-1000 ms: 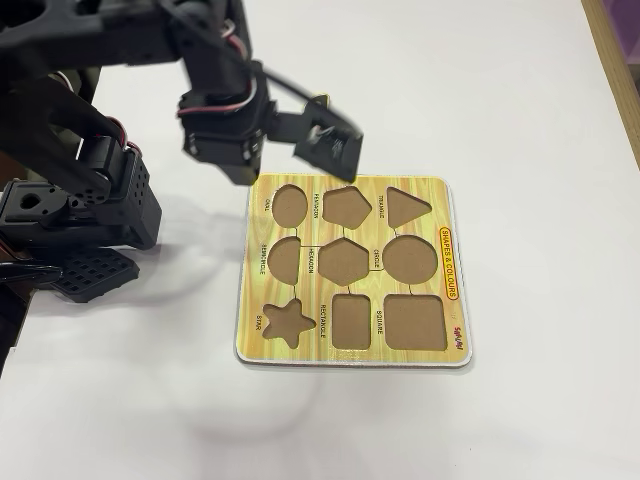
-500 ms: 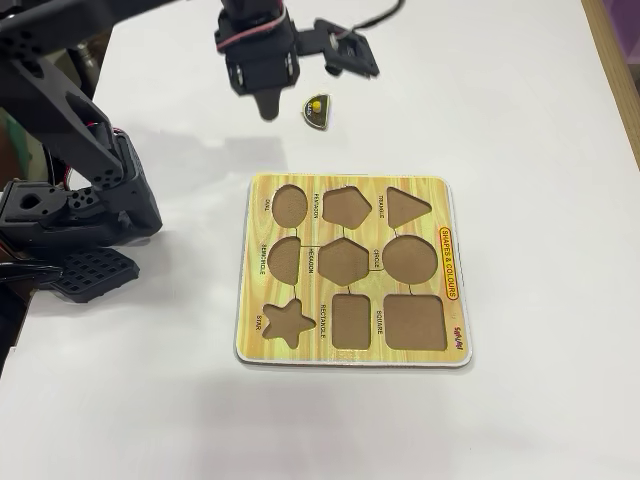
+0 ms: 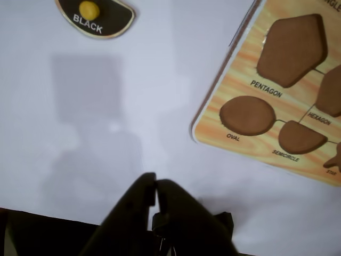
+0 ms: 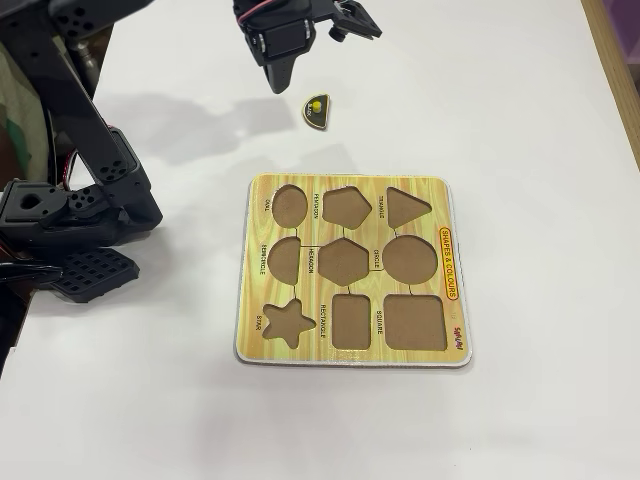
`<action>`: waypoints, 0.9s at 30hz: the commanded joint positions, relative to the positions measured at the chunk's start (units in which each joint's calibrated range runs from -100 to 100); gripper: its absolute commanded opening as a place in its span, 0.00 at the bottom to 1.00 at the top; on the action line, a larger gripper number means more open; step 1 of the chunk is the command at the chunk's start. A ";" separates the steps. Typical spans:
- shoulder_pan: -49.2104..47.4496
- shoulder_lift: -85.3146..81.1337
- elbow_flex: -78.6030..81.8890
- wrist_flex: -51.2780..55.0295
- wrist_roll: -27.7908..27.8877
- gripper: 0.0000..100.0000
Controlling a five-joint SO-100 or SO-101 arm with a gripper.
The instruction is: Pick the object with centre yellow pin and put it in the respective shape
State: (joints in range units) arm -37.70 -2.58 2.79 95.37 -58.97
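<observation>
**A:** Up at the far end of the table, the piece is just lying flat on the bare top, yellow knob up, well clear of the board. Nobody's holding it.

**B:** So nothing's done yet?

**A:** Pretty much. The gripper hangs above the table beside the piece, fingers pressed together on nothing in the wrist view. The semicircle slot is empty, same as every other cut-out.

**B:** What's left then?

**A:** Everything, I'd say: open up, grab the knob, carry it over, drop it into that slot next to the oval.
</observation>
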 commanded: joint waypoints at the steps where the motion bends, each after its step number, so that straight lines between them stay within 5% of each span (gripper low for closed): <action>1: -0.58 1.82 -4.68 -0.13 -0.03 0.01; 16: -5.27 14.54 -16.37 0.05 -0.03 0.02; 21: -6.64 15.30 -17.54 -0.04 0.18 0.15; 27: -6.73 15.38 -17.45 0.31 0.18 0.16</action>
State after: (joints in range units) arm -43.97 13.75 -11.78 95.29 -59.02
